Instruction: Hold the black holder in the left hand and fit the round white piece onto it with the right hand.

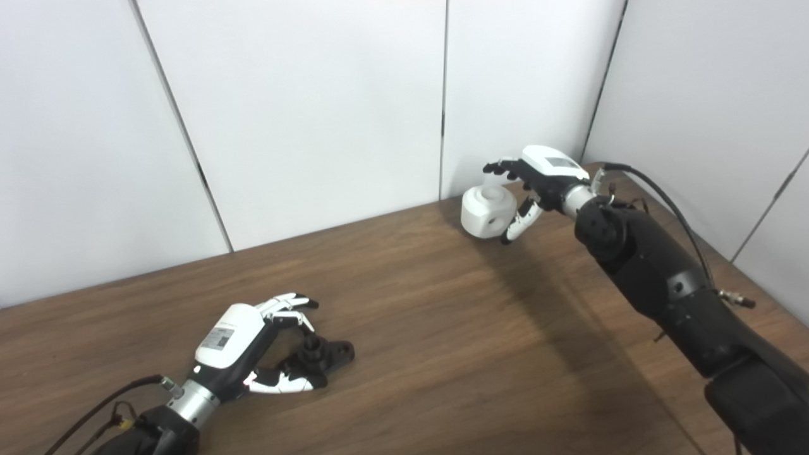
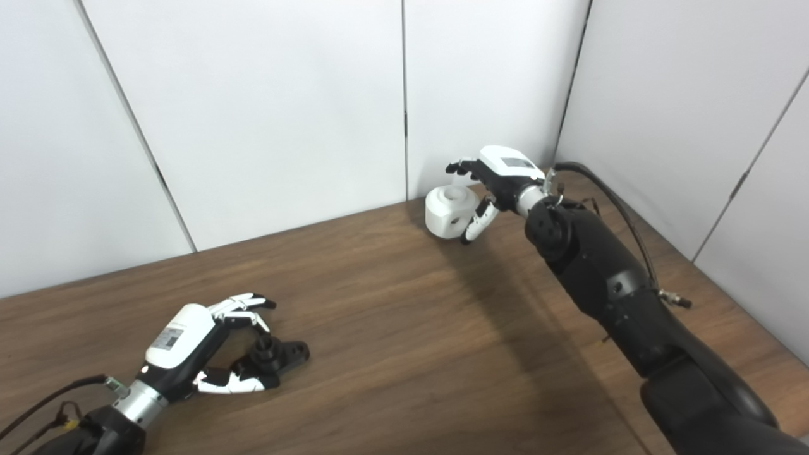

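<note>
Labels on both hand backs were too small to read. At seven o'clock the left robot hand (image 1: 253,344) cupped the black holder (image 1: 319,358) loosely on the counter (image 1: 442,328), fingers apart. At one o'clock the right robot hand (image 1: 534,183) stood around the round white piece (image 1: 486,212); whether it gripped it, I cannot tell.

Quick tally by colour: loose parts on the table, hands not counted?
Black: 1, the black holder, lying on the table between the left hand's fingers.
White: 1, the round white piece, at the right hand.
Total: 2
</note>
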`<state>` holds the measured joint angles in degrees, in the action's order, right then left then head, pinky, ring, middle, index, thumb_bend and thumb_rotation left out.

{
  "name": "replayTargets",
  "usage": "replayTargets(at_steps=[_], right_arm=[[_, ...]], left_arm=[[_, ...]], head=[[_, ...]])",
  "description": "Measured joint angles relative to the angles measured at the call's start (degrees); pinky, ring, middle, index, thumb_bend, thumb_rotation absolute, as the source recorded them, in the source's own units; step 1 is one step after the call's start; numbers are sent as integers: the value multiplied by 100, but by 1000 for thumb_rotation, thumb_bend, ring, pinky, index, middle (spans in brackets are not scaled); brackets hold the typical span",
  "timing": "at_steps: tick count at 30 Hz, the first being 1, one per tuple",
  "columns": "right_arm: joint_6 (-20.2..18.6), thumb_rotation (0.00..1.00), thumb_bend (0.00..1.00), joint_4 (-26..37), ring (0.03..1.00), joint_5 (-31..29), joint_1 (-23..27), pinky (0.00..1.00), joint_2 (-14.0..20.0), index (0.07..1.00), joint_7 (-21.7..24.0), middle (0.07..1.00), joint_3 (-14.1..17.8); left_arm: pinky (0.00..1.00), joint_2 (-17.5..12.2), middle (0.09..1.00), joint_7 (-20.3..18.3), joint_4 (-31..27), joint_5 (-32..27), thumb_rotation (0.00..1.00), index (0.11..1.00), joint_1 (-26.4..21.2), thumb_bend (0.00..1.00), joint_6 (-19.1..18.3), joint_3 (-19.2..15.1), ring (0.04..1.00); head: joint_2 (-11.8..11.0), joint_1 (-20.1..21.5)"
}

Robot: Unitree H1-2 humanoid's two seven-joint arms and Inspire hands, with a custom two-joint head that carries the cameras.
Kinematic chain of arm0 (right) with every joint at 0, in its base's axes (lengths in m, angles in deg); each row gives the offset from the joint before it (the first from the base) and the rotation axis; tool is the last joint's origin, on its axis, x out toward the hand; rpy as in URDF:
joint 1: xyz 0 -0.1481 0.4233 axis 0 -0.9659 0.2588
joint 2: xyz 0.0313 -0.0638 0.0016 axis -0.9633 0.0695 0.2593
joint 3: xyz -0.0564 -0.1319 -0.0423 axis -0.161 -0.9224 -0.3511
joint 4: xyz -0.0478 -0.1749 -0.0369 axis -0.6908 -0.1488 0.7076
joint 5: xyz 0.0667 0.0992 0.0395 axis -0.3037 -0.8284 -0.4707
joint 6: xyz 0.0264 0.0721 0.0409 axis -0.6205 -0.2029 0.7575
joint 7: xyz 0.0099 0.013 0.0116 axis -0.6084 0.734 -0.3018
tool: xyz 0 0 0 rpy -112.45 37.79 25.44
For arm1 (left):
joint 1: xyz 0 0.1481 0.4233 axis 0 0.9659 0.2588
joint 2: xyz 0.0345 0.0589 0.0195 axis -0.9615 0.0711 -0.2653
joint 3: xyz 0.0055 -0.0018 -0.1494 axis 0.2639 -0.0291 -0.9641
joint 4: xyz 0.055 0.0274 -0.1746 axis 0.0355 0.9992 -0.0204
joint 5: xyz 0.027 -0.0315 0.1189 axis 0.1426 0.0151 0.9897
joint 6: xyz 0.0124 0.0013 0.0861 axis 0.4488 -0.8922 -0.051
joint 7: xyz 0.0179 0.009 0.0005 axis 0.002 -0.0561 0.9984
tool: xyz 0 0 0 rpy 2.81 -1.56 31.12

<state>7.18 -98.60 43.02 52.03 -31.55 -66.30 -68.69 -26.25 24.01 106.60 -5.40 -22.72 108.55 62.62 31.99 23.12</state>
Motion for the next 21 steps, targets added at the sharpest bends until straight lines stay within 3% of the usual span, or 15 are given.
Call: replayTargets(at_steps=[6, 13, 21], right_arm=[[-19, 120, 918, -195, 675, 53, 259, 553, -18, 813, 43, 846, -43], [21, 127, 903, -615, 818, 26, 357, 707, -63, 823, 46, 854, -111], [79, 131, 888, -838, 818, -13, 482, 696, -172, 824, 46, 854, -229]], left_arm=[[713, -5, 817, -6, -24, 25, 71, 488, 20, 523, 0, -31, 865], [710, -21, 817, -10, -46, 36, 72, 487, 37, 523, 0, -46, 864], [722, -39, 821, -54, -103, 36, 71, 487, 70, 523, -1, -94, 871]], head=[[0, -44], [18, -53], [35, -88]])
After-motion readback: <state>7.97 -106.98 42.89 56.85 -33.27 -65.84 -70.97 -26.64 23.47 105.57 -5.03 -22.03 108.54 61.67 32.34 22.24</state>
